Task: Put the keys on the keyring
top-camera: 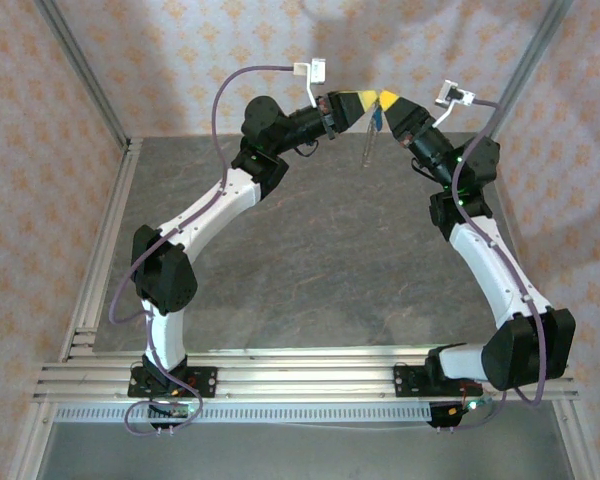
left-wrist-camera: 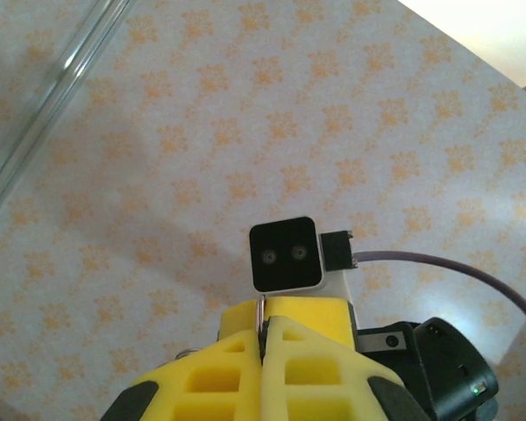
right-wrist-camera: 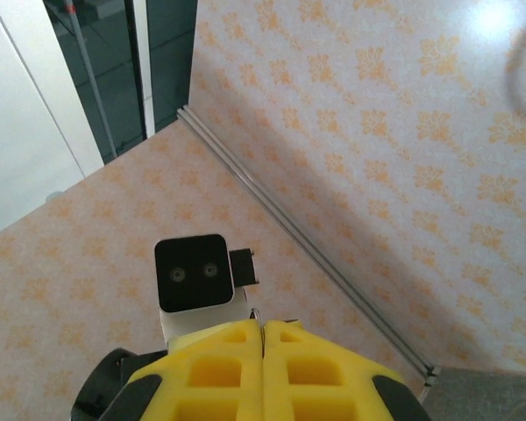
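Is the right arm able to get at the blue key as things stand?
Probably yes: the right gripper meets the left gripper tip to tip, the blue key hangs beneath them, nothing between. Its jaws are shut, though.

Bright even light, glare top rt, soft shadows

A grey tabletop (top-camera: 320, 250) sits framed by aluminium rails (top-camera: 280, 365), with pale orange-patterned walls (top-camera: 180, 50) behind.

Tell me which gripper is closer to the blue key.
Right, narrowly. The blue key hangs just below the right gripper at its tip; the left gripper meets it tip to tip from the other side, slightly farther off.
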